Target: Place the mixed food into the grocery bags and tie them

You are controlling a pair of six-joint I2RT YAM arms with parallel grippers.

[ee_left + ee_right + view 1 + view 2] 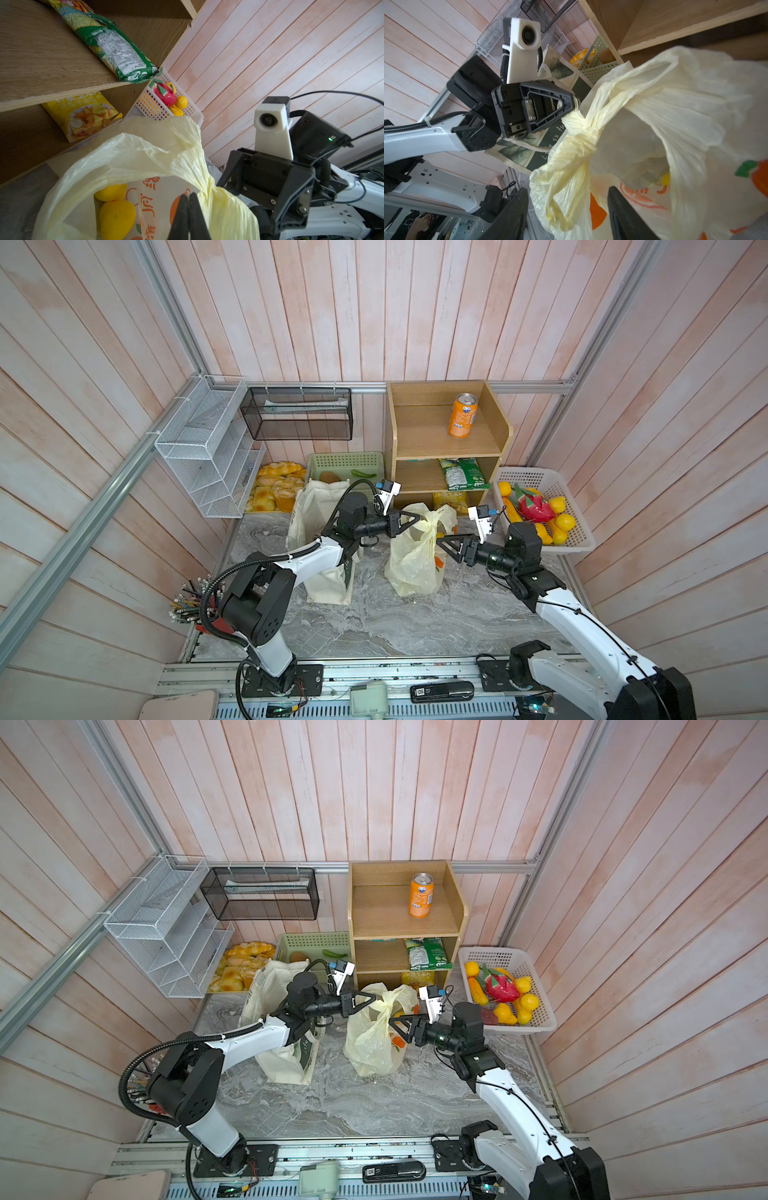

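Standing on the table (374,622), a thin pale-yellow bag (415,564) is seen between the two end effectors, its handles drawn up into a knot (588,129). The left end effector (188,196) is pressed together, and a twisted handle tail just past the knot appears to be pinched at its tip. The right end effector (568,190) is spread, with a loose handle loop hanging ungripped between its fingers. Two yellow fruit (116,216) are seen low inside the bag, below the left end effector. A cream tote (311,506) stands behind the left end effector. The bag is judged light, soft and slippery, its film easily stretched or torn. Little shape is kept, and the fruit may be expected to roll and shift the weight. A hold is best taken on the bunched handle strands beside the knot, where the film is thickest, not on the smooth wall.
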